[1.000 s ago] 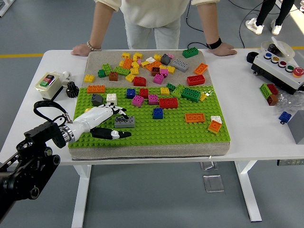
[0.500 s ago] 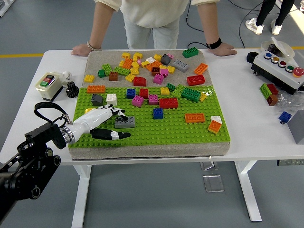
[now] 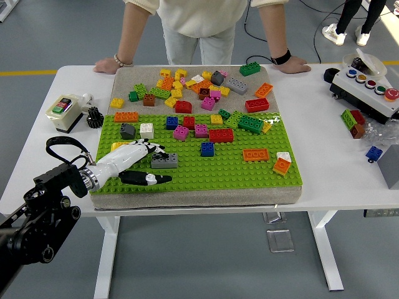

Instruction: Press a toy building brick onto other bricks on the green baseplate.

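In the head view, the left hand point(image 3: 134, 163) is lying low over the green baseplate point(image 3: 230, 171) at its 8 o'clock corner, fingers loosely spread and gripping nothing, the thumb stretching along the plate. A grey brick point(image 3: 164, 161) is sitting on the plate between the fingertips and the thumb. At 12 o'clock, a person is resting both hands on the white surface point(image 3: 340, 162), beyond a pile of loose bricks point(image 3: 193, 87).
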Action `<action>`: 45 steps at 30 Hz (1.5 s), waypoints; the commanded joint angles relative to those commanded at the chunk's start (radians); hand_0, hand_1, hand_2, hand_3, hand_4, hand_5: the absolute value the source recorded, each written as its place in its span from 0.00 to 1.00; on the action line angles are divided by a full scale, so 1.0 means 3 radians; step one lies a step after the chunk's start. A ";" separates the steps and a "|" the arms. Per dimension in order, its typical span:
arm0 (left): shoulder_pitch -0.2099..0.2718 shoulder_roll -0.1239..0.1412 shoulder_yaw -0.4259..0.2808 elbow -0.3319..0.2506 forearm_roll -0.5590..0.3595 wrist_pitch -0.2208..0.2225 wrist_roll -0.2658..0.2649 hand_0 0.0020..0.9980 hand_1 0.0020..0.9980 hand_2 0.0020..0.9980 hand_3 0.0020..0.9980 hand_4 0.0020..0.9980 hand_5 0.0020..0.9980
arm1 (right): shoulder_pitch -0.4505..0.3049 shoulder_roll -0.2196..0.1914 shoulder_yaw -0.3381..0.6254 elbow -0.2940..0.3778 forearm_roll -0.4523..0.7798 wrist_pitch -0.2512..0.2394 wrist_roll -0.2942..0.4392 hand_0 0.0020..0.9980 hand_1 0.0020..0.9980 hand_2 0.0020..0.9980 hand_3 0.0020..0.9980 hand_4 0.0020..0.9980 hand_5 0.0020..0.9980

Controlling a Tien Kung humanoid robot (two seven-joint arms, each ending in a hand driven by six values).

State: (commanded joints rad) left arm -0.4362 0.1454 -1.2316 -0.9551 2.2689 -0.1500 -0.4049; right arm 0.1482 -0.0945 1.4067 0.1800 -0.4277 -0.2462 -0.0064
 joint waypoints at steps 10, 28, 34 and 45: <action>0.0033 0.0005 0.0002 -0.0050 0.0000 -0.0043 -0.0005 1.00 0.93 0.92 0.74 1.00 0.91 | 0.0001 0.0001 -0.0007 0.0000 -0.0001 -0.0005 0.0001 0.74 0.65 0.71 0.59 0.91 0.49; 0.0033 -0.0001 0.0053 0.0006 0.0000 -0.0020 0.0011 1.00 0.93 0.92 0.73 1.00 0.89 | -0.0002 0.0007 -0.0020 0.0000 -0.0008 -0.0016 0.0002 0.73 0.65 0.71 0.59 0.91 0.49; 0.0023 -0.0004 0.0058 0.0024 0.0000 -0.0022 0.0021 1.00 0.92 0.92 0.73 1.00 0.89 | -0.0003 0.0007 -0.0014 0.0000 -0.0016 -0.0019 0.0001 0.73 0.65 0.70 0.59 0.91 0.49; 0.0035 0.0019 -0.0093 -0.0212 0.0000 -0.0002 -0.0006 1.00 0.91 0.91 0.73 1.00 0.88 | -0.0001 0.0006 0.0001 0.0000 -0.0012 -0.0009 0.0000 0.73 0.65 0.70 0.58 0.91 0.49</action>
State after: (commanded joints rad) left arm -0.4256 0.1512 -1.2596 -1.0188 2.2689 -0.1506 -0.4067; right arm 0.1478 -0.0928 1.4069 0.1800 -0.4313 -0.2487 -0.0065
